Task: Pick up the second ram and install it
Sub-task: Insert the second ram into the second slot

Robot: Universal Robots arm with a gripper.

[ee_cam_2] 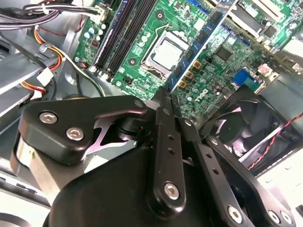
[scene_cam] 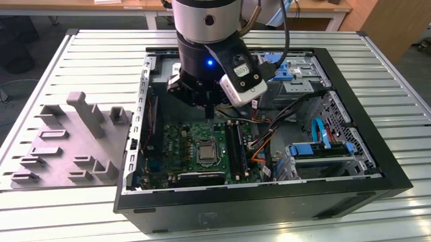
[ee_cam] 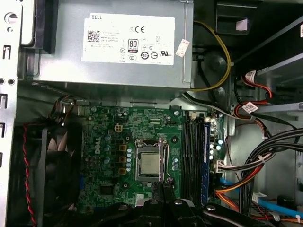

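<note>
Black fingers (ee_cam_2: 164, 118) closed on the second ram, the gripper (ee_cam: 161, 183) hangs from the upright arm (scene_cam: 205, 30) over the motherboard (scene_cam: 181, 141) inside the open computer case (scene_cam: 269, 201) on the surface (scene_cam: 101, 45); a slim blue-green stick, another ram (ee_cam: 207, 156) already seated, stands edge-up at the outer edge of the slot row (ee_cam: 191, 156), long axis pointing toward the power supply (ee_cam: 113, 71)

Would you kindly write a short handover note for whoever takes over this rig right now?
Gripper: shut, fingertips closed on the second ram, hanging over the motherboard inside the open computer case, near the CPU socket.
Things: the black RAM slots run alongside the socket. The second ram is not in them yet.
Done: the second ram is picked up.
Left: the ram's installation.
</note>
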